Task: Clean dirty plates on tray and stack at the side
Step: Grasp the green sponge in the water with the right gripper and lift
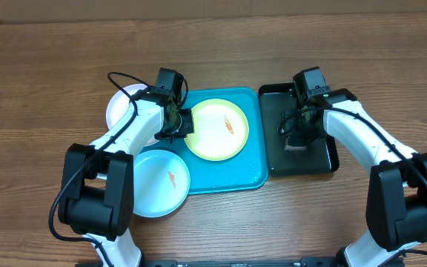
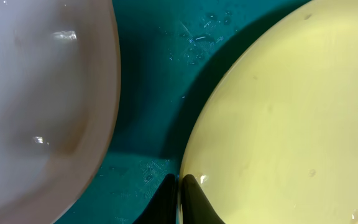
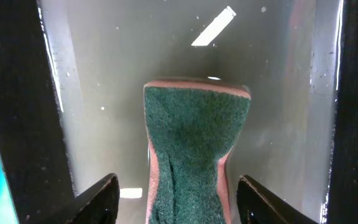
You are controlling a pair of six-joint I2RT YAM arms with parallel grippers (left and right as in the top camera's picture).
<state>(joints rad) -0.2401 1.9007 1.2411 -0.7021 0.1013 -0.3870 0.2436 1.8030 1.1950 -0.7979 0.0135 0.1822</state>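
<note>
The yellow-green plate (image 1: 216, 132) with an orange smear lies on the turquoise tray (image 1: 236, 174). My left gripper (image 1: 181, 123) is shut on its left rim; in the left wrist view the fingers (image 2: 180, 183) pinch the edge of the yellow-green plate (image 2: 278, 124) over the tray (image 2: 154, 74). The white plate (image 1: 121, 106) sits on the table left of the tray, partly under my left arm, and also shows in the left wrist view (image 2: 42, 93). The light blue plate (image 1: 158, 185) with a smear overlaps the tray's front left corner. My right gripper (image 1: 296, 138) is open.
A glossy black tray (image 1: 317, 159) stands right of the turquoise tray. In the right wrist view a green sponge (image 3: 194, 143) with a pink edge lies on the black tray's floor (image 3: 104, 93) between my open fingers (image 3: 178, 185), not touched.
</note>
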